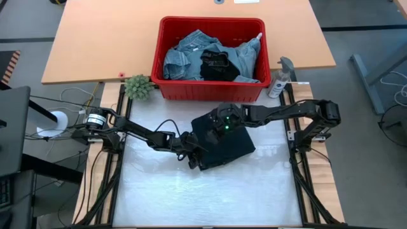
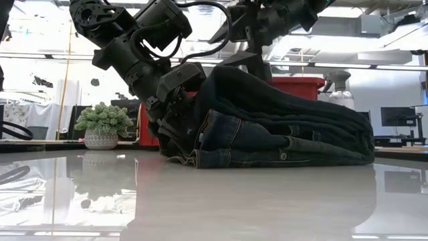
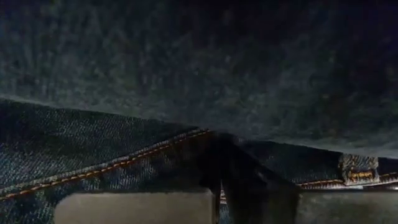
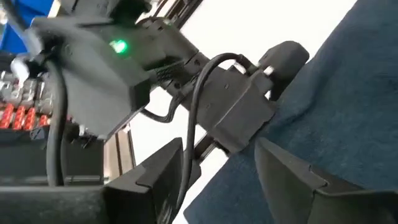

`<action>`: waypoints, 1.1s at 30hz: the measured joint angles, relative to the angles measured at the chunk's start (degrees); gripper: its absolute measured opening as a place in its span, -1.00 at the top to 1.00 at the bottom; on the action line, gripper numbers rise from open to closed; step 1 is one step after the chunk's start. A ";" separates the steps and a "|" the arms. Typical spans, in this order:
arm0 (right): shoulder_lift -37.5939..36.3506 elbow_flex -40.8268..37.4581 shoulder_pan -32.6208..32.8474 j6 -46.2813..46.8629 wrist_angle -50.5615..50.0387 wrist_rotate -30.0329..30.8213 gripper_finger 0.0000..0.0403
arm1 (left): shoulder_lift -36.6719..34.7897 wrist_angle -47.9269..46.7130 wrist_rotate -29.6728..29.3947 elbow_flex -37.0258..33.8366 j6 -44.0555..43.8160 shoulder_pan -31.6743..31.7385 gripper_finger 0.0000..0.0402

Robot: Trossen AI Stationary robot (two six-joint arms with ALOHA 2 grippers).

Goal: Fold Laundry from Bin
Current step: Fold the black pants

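Your left gripper (image 1: 194, 159) is clamping the folded dark jeans (image 1: 224, 145) at their left edge, frame centre. Your right gripper (image 4: 227, 177) is spreading its fingers over the jeans' top. More laundry (image 1: 210, 58) is sitting in the bin (image 1: 166, 38), upper centre.

Centre frame, dark navy jeans (image 1: 222, 145) with orange stitching lie on the glossy white desk (image 1: 191, 197). At upper centre, a red bin (image 1: 210, 90) holds light blue denim (image 1: 184, 57) and a black garment (image 1: 216, 63). Left of it sits a green plant (image 1: 138, 86).
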 joint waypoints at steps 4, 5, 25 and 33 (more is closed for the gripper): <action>-1.89 1.43 -0.74 -0.79 -2.64 0.54 -0.05 | -0.48 -0.14 0.36 0.00 0.08 0.00 1.00; -2.58 1.71 -1.12 -1.28 -4.82 2.34 -0.02 | -0.79 -0.06 0.50 0.00 0.10 0.00 1.00; -10.42 -0.99 -7.79 -9.38 -32.63 25.03 0.93 | -4.55 -1.78 3.10 0.04 0.57 0.28 1.00; -11.96 -1.00 -10.03 -9.33 -44.64 33.06 0.93 | -4.72 -1.66 3.02 0.04 0.58 0.57 1.00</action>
